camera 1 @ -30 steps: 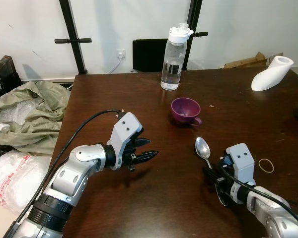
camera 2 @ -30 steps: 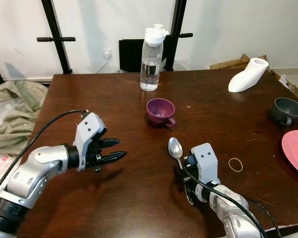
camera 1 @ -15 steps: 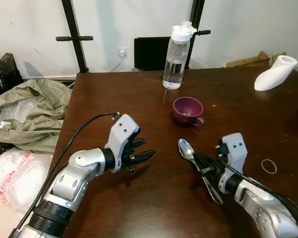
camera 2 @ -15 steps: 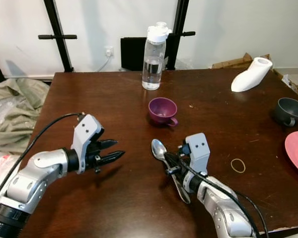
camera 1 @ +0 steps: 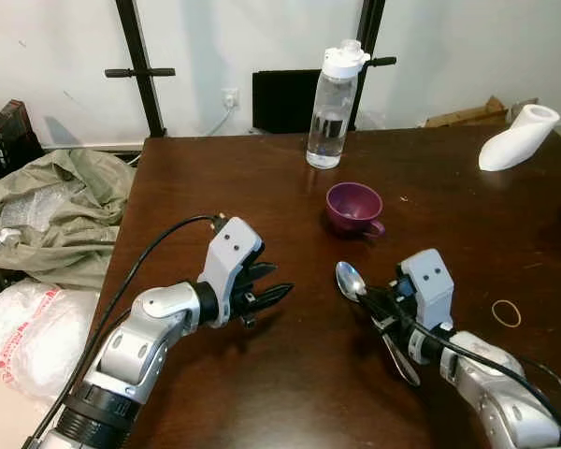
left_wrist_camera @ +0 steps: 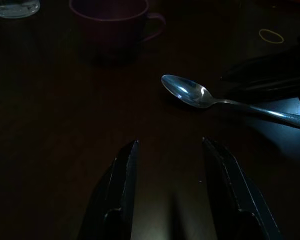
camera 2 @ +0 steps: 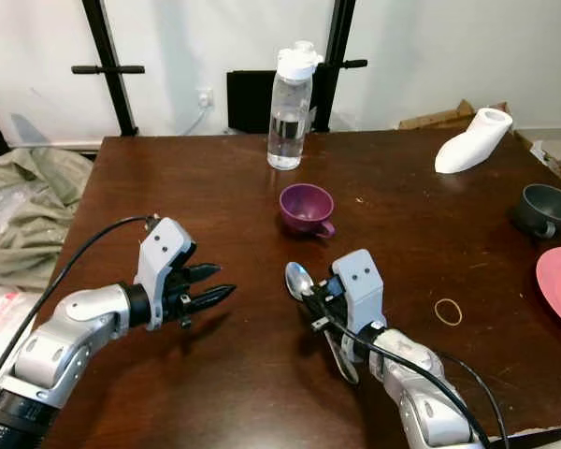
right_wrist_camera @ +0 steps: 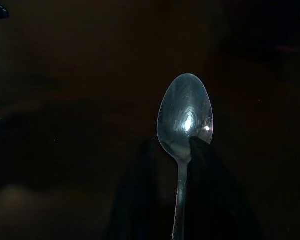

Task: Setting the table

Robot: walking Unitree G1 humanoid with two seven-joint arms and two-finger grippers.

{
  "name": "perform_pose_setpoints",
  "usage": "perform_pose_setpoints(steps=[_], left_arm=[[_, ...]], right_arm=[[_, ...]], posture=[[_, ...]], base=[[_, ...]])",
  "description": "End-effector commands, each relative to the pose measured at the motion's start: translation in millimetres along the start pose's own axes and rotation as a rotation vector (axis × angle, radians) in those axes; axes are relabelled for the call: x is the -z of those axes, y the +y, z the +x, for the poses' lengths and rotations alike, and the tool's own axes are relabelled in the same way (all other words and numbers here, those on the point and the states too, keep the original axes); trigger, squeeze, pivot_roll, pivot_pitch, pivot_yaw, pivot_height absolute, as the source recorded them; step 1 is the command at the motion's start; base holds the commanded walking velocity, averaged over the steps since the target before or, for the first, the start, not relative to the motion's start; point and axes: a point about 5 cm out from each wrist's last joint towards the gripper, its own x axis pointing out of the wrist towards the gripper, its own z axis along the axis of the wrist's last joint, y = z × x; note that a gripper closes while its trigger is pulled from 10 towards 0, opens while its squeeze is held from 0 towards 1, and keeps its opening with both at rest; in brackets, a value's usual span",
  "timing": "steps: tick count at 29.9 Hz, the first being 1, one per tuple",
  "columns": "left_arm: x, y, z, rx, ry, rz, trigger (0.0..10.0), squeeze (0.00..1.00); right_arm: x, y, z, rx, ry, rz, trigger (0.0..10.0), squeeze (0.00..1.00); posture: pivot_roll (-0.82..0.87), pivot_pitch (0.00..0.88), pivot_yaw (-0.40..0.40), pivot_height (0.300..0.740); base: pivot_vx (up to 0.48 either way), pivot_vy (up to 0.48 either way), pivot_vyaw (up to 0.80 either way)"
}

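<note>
The dark wooden table (camera 1: 262, 187) is barely set, as far as can be judged. A clear water bottle (camera 1: 332, 108) is stood far ahead of both claws. A pink plate (camera 2: 559, 285) is seen well off to the right of the right gripper (camera 2: 310, 305) at the table edge, with a dark grey cup (camera 2: 539, 210) beyond it. A purple cup (camera 1: 352, 208) is parked just ahead of the right gripper, handle turned toward it, and a white curved object (camera 1: 514, 140) is lying far off to its front right.

The metal spoon (camera 1: 352, 281) is lying unclamped with its handle between the right gripper's parted fingers, bowl sticking out past the tips toward the left gripper (camera 1: 276, 296), resting on the wood. So the spoon is on the table, not held just now; plate, cups and spoon are all scattered, and most of the arranging is probably left. The left gripper is held empty, fingers parted, hovering low, well apart from the spoon. A rubber band (camera 1: 502, 312) is lying just right of the right gripper.

The plate and grey cup are caught by the right eye view. In the dark right wrist view the spoon bowl (right_wrist_camera: 186, 116) is seen straight on.
</note>
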Motion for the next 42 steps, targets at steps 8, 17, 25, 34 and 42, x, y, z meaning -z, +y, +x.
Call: perform_pose_setpoints(steps=[8,17,25,34,42], left_arm=[[7.5,-2.8,-3.1,-0.004,0.02,-0.018,10.0,0.0],[7.7,-4.0,-2.9,-0.003,0.019,-0.022,10.0,0.0],[7.7,-4.6,-3.4,0.0,0.02,-0.024,10.0,0.0],[7.8,-5.9,-3.3,-0.002,0.018,-0.03,10.0,0.0],[7.8,-6.1,-3.0,-0.006,0.018,-0.036,10.0,0.0]], right_arm=[[26.4,-4.2,-5.5,-0.042,0.119,0.044,10.0,0.0],[33.2,-16.6,-4.4,-0.019,0.141,0.067,10.0,0.0],[53.1,-6.9,-6.8,-0.162,0.229,0.18,0.0,0.0],[62.0,-10.1,-7.7,-0.206,0.306,0.124,0.0,0.0],[53.8,-12.0,-3.5,-0.171,0.261,0.086,0.0,0.0]], posture=[[0.02,0.167,0.071,0.74],[0.02,0.166,0.071,0.74],[0.02,0.173,0.075,0.74],[0.02,0.18,0.067,0.74],[0.02,0.181,0.068,0.74]], base=[[0.0,0.0,0.0],[0.0,0.0,0.0],[0.0,0.0,0.0],[0.0,0.0,0.0],[0.0,0.0,0.0]])
